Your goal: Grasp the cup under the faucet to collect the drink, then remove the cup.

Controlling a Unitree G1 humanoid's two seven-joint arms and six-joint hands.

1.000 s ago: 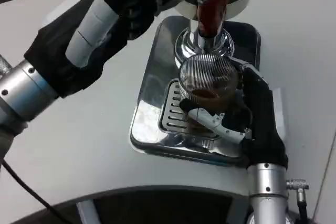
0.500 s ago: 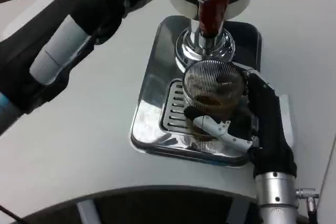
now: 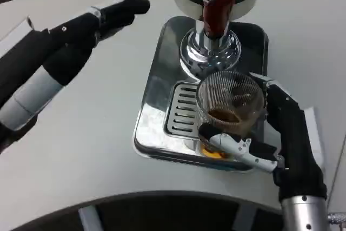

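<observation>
The cup [image 3: 230,106] is a clear ribbed glass with fine vertical lines all round its wall, and a shallow pool of brown drink sits in the bottom of it, amber where the light comes through near the base. It stands upright inside the fingers of the right hand [image 3: 281,144]: a white and black finger [image 3: 235,145] wraps across the near side of the glass low down, while the black bulk of the hand presses along its right wall, so the glass is clasped between them. Beyond the fingertips, on the far side of the cup, is the chrome faucet [image 3: 211,52] with its dark red lever [image 3: 217,5], and the rim of the glass sits just in front of the spout's base. Under the fingers lies the slotted drip grate [image 3: 181,109] of the shiny metal tray [image 3: 157,87], and the cup is over the grate's right part, near the tray's front edge. The left hand [image 3: 92,22] is well apart from the cup, off to the far left over the white table [image 3: 81,150], its dark fingers [image 3: 130,6] stretched out loosely toward the dispenser with nothing in them.
</observation>
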